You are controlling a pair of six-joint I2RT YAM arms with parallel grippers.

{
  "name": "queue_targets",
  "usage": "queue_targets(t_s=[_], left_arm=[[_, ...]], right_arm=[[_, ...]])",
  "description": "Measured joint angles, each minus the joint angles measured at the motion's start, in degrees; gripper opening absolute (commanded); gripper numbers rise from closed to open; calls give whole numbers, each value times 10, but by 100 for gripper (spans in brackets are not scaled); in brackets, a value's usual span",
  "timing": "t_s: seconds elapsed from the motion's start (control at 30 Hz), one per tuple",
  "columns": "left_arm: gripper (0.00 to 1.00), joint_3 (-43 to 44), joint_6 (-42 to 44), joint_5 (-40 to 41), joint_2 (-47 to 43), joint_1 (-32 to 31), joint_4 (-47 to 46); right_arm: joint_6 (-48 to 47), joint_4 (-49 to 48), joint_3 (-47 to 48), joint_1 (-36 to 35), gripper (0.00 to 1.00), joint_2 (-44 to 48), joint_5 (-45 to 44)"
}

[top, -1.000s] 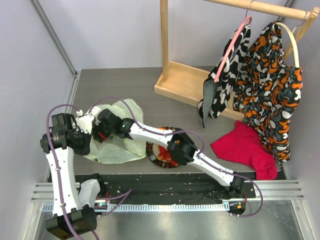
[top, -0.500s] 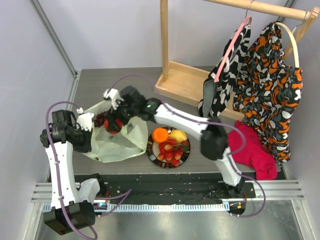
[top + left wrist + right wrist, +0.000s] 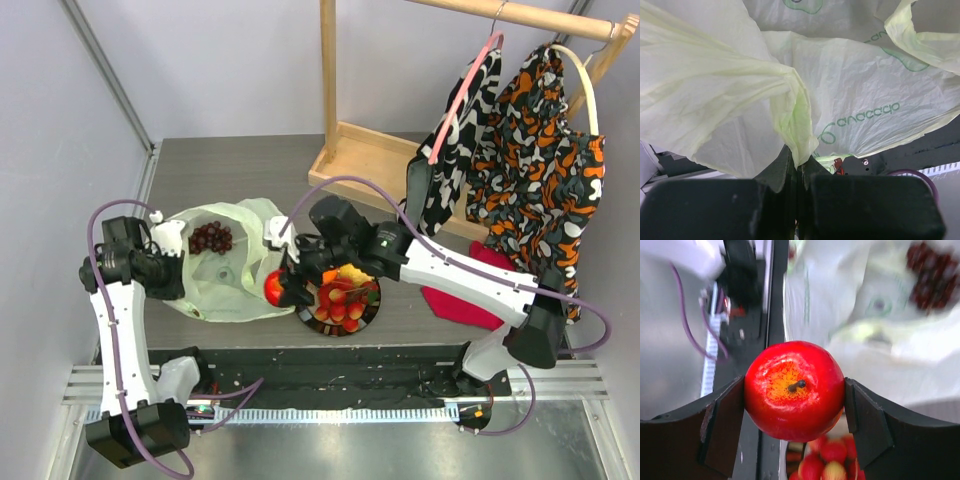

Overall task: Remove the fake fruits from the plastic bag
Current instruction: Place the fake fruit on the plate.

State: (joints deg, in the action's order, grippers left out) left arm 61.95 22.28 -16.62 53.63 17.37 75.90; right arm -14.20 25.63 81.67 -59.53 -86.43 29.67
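Red and glossy, the apple [image 3: 794, 389] sits squarely between the two dark fingers of the right gripper [image 3: 284, 283], which stand wide apart and press on its opposite flanks. Its stem end faces the wrist camera, so it is round to the jaws and has no long axis to line up. What the coming move turns on is the plate [image 3: 335, 333]. From the jaws it lies just underneath and a little toward the right arm's own base, with the small red berries [image 3: 830, 460] showing directly below the apple in the wrist view. To my eye the fruit hangs over the plate's bag-side rim, not over its middle. A short carry further over the plate before letting go looks wise, or the apple may roll off the edge. The plastic bag [image 3: 235, 290] lies on the other side of the jaws, with the dark grape bunch [image 3: 211, 237] inside its open mouth. The right arm reaches from its base high above the plate, wrist tipped down. The left gripper [image 3: 799, 162] is pinched tight on a gathered fold of the bag. Its arm stands folded and upright beside the bag, so the right arm is the one free for the grapes.
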Motion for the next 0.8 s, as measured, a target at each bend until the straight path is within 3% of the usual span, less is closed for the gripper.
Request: queue_targets(t_s=[0.23,0.8], left_arm=[[0,9,-10,1,-8,0,-1],[0,9,-13,6,-28,0,3]], right_arm=[[-80,55,-101,16,54,0,-29],[-181,29,-110,42,57,-130,-71]])
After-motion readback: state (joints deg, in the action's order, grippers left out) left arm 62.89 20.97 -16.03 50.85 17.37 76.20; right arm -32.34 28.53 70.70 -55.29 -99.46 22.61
